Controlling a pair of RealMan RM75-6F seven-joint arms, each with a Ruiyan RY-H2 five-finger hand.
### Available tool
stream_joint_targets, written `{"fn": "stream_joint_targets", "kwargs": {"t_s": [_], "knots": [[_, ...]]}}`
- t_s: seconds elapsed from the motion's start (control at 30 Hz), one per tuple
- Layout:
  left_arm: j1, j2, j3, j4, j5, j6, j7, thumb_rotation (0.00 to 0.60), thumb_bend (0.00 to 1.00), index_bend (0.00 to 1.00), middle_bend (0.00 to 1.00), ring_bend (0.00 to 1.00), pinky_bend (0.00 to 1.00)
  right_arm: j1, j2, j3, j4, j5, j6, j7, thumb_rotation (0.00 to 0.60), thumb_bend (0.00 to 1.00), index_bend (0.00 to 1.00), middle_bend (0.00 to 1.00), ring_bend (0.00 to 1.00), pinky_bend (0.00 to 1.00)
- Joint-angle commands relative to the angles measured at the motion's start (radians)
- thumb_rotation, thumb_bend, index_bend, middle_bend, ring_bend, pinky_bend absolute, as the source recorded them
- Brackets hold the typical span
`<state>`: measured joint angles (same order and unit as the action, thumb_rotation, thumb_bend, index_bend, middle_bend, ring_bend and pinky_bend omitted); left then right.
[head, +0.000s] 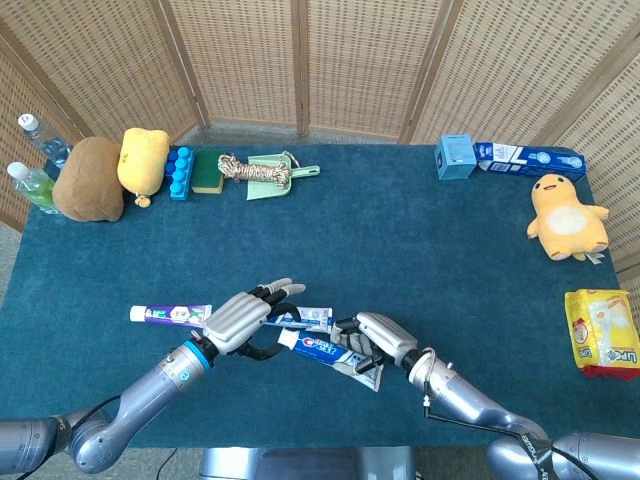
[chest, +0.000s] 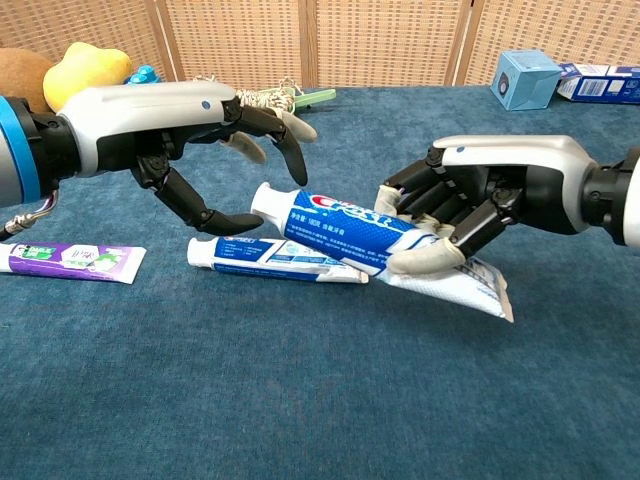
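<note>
Three toothpaste tubes in play near the front of the blue table (head: 400, 250). My right hand (chest: 480, 205) grasps the Crest tube (chest: 345, 228) around its back half, off the cloth, cap end pointing left toward my left hand (chest: 190, 125). My left hand holds nothing; fingers are spread apart over the cap, thumb (chest: 205, 213) curled under and just beside it, not clearly touching. So I judge the lift done and the pass to the left only half done: the left grasp and the right's letting go are left.

Second blue-white tube (chest: 275, 258) lies flat on the cloth right below the lifted one. Purple tube (chest: 70, 260) lies well to the left, untouched.

Far edge holds plush toys, bottles, a small dustpan (head: 275, 172) and boxes. Yellow plush (head: 565, 215) and a snack pack (head: 603, 332) sit at right.
</note>
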<state>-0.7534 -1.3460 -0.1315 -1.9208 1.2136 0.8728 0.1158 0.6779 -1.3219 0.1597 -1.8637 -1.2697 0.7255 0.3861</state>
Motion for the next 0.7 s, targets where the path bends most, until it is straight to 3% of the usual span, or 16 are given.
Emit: {"fn": "stream_joint_targets", "kwargs": {"t_s": [0.03,0.5,0.7], "knots": [[0.000,-0.001,0.002,0.001,0.003,0.002,-0.001,0.600,0.35,0.33,0.11,0.01,0.13,0.000,0.000,-0.001,0.000,0.000,0.001,0.003,0.600,0.47,0.93,0.72,0.68,0.71],[-0.006,-0.001,0.011,0.004,0.008,0.006,-0.009,0.600,0.46,0.36,0.13,0.02,0.13,-0.001,0.006,-0.009,0.005,-0.003,0.008,0.020,0.600,0.47,0.93,0.72,0.68,0.71],[-0.005,0.007,0.014,0.001,0.004,0.011,-0.009,0.600,0.46,0.38,0.13,0.02,0.13,0.000,0.005,-0.011,0.014,0.014,0.013,0.007,0.600,0.47,0.93,0.72,0.68,0.71]]}}
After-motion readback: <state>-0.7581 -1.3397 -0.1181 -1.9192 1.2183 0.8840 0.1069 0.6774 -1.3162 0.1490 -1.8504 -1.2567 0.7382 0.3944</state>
